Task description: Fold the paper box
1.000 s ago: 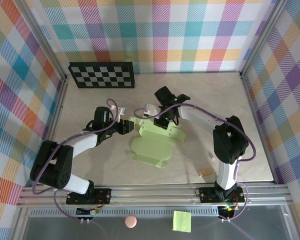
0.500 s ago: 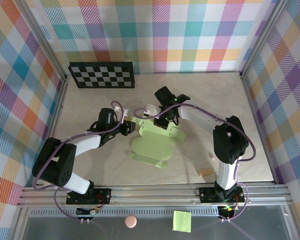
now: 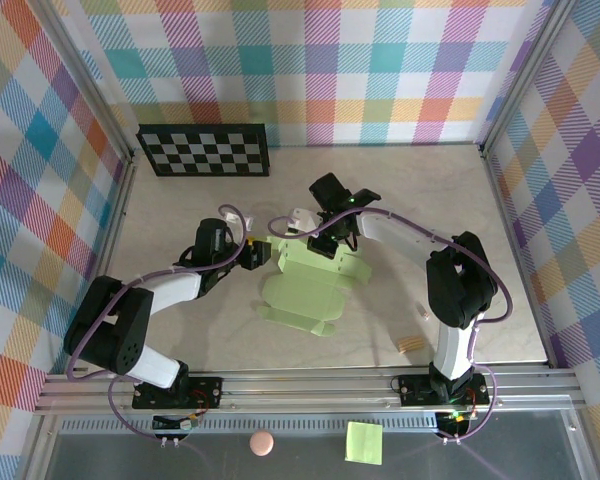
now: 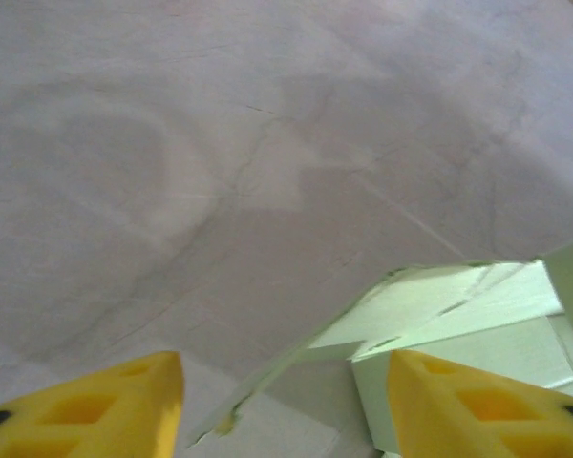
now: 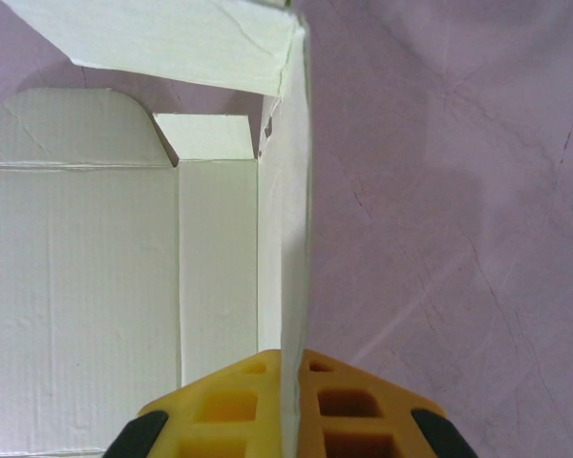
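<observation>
Presently, the right gripper (image 5: 291, 382) has its yellow fingers (image 5: 353, 405) pressed together on a thin upright panel of the paper box (image 5: 95, 258), one finger on each face of the card. That panel stands on edge. In the right wrist view, the box's flat creased panels and a rounded flap lie to its left. The left gripper (image 4: 285, 382) has its fingers (image 4: 105, 401) apart, and nothing is clamped between them. A raised corner of the box sits just ahead of one finger. Seen from above, the box lies near the middle of the table (image 3: 180, 200), with its far edge lifted at the right gripper. The left gripper is just beside the box's far left corner. A checkerboard (image 3: 205, 150) lies at the far left of the table, well apart from the box.
</observation>
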Controlling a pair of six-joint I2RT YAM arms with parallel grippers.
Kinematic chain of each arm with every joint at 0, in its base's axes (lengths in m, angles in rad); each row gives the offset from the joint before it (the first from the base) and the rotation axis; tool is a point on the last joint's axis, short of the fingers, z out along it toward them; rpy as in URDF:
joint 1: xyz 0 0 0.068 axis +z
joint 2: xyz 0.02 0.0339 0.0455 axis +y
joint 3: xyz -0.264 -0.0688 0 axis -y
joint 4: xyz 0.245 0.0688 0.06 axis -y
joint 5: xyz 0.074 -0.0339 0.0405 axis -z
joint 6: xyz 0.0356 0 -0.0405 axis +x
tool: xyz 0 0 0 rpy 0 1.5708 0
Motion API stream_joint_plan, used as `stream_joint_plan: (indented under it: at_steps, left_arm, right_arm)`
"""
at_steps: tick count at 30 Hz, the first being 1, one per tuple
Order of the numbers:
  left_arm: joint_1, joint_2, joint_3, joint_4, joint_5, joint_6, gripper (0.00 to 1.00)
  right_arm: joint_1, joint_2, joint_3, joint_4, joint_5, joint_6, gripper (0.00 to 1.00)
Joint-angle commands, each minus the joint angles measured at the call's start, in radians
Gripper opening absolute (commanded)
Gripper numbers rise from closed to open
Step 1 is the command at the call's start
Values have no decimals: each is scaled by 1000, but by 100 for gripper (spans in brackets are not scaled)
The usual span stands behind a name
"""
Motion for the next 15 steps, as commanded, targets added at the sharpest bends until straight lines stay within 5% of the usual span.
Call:
stream_joint_plan:
  at_steps: [1, 15]
  left_arm:
    - [-6, 2, -12, 67, 98, 36, 50]
    - [-71, 0, -47, 48, 62, 68, 15]
  right_arm:
    - [-8, 4, -35, -22, -17, 29, 0]
    - [-8, 8, -13, -12, 13, 103, 0]
